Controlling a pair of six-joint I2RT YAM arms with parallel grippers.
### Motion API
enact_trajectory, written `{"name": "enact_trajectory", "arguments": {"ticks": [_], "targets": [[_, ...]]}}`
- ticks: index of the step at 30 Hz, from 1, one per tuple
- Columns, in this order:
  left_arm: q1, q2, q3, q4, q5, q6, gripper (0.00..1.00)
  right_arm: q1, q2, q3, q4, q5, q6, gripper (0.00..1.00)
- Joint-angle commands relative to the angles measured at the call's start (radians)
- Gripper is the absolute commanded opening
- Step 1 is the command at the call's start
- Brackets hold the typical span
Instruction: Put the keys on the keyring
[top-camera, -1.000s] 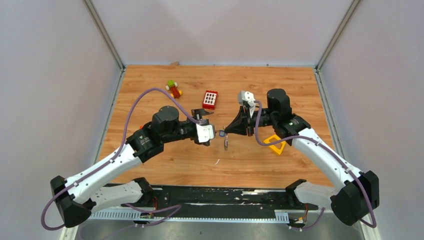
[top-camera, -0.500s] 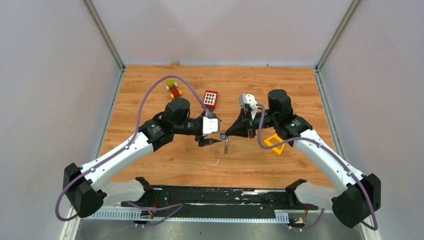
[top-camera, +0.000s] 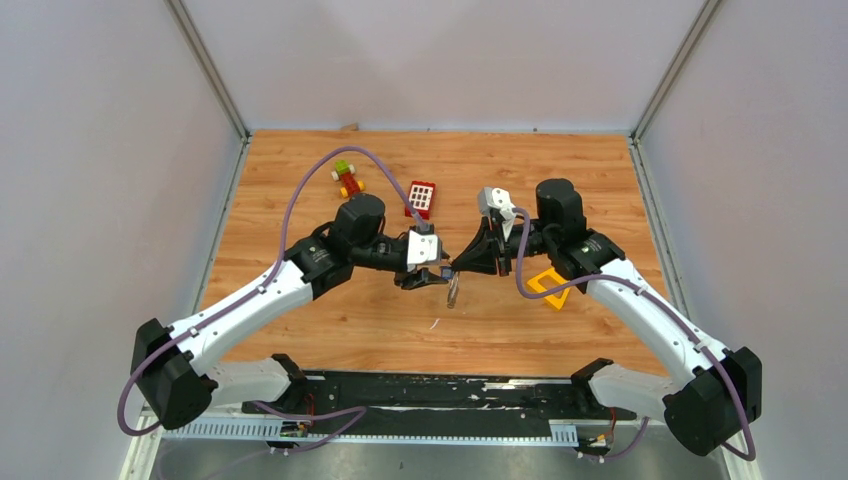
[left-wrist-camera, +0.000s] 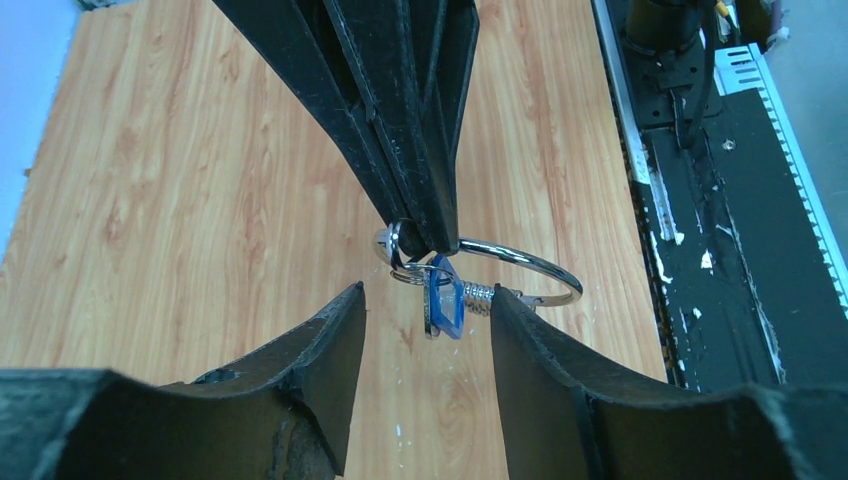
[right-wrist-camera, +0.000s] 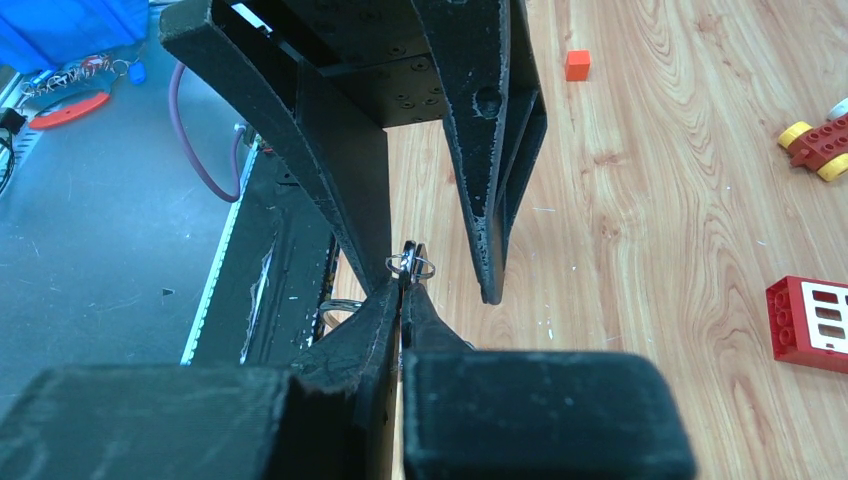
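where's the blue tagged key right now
Left wrist view, centre: the blue-tagged key hangs beside the keyring just below the right gripper's shut tips, between the left gripper's open fingers, above the wooden table.

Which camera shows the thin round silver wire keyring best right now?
Left wrist: the thin round silver wire keyring sits centred, pinched in the right gripper, with a blue-tagged silver key hanging beneath. Top external shows only a tiny glint at centre. In the right wrist view its own fingers hide nearly all of it.
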Motion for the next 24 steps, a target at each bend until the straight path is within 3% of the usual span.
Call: {"name": "enact_trajectory", "arguments": {"ticks": [1, 10, 24], "targets": [[0.003, 0.001, 0.023, 0.053, 0.031, -0.036, 0.55, 0.001, -0.027, 0.038, 0.019, -0.028, -0.018, 0.00], [0.003, 0.006, -0.030, 0.112, 0.047, -0.072, 0.53, 0.002, -0.030, 0.037, 0.019, -0.026, -0.018, 0.00], [0.004, 0.023, -0.038, 0.142, 0.086, -0.096, 0.32, 0.002, -0.027, 0.039, 0.014, -0.019, -0.025, 0.00]]}}
